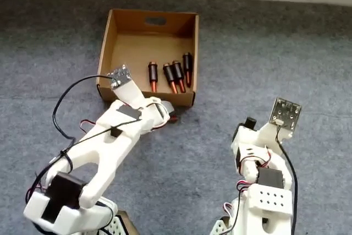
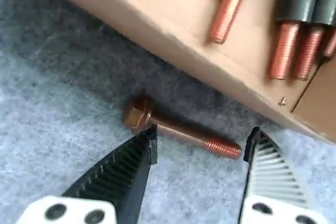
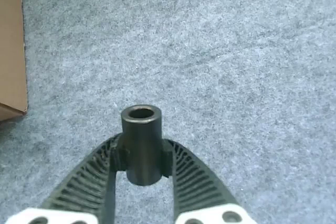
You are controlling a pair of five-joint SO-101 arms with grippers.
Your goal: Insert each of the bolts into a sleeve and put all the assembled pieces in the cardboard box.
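Copper-coloured, the loose bolt point(image 2: 184, 134) lies flat on the grey worktop point(image 3: 236, 51), just outside the box point(image 2: 157, 19). My left tool point(image 2: 203, 131) stands wide open over it, one tip by the head and one by the threaded end. I cannot tell whether either tip touches it. My right tool point(image 3: 143, 153) is closed on a dark sleeve point(image 3: 142, 127), held upright with its bore showing and its lower end visible between the fingers. It is well apart from the box, whose corner is cut off at the edge of the right wrist view. From above, four assembled pieces point(image 1: 171, 75) lie side by side in the box, and my left arm point(image 1: 110, 141) covers the bolt. The left wrist view cuts off the pieces' heads.
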